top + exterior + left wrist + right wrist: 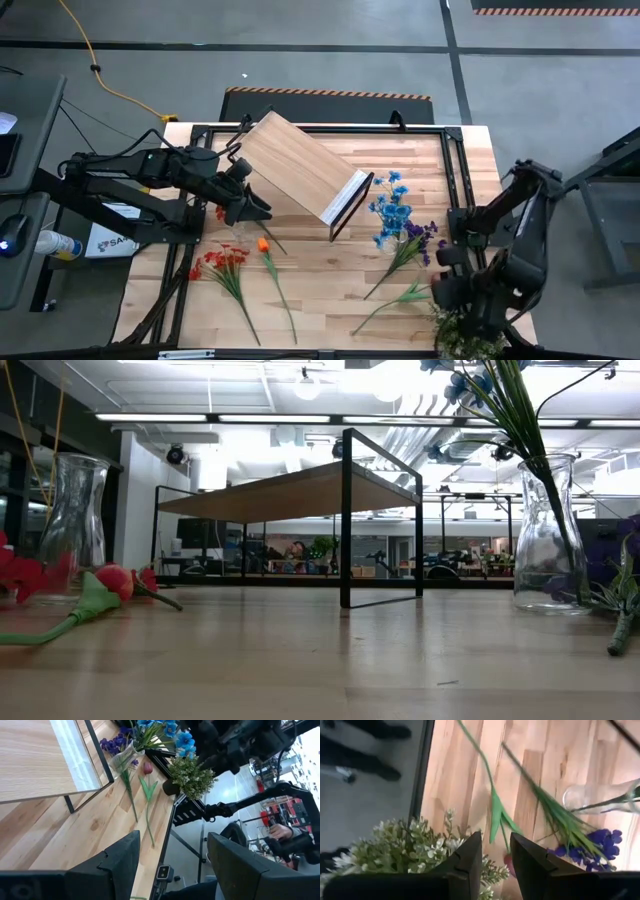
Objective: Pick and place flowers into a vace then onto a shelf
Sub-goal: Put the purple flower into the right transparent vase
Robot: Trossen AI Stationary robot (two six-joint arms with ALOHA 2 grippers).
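A light wood table (330, 265) on grey concrete floor carries the shelf (300, 165) mid-table, flowers (228, 268) lying loose — blue ones in a vase (545, 545). Left gripper (258, 208), jaws wide, empty; right gripper (495, 855), jaws narrow, over a bushy plant (405, 852).
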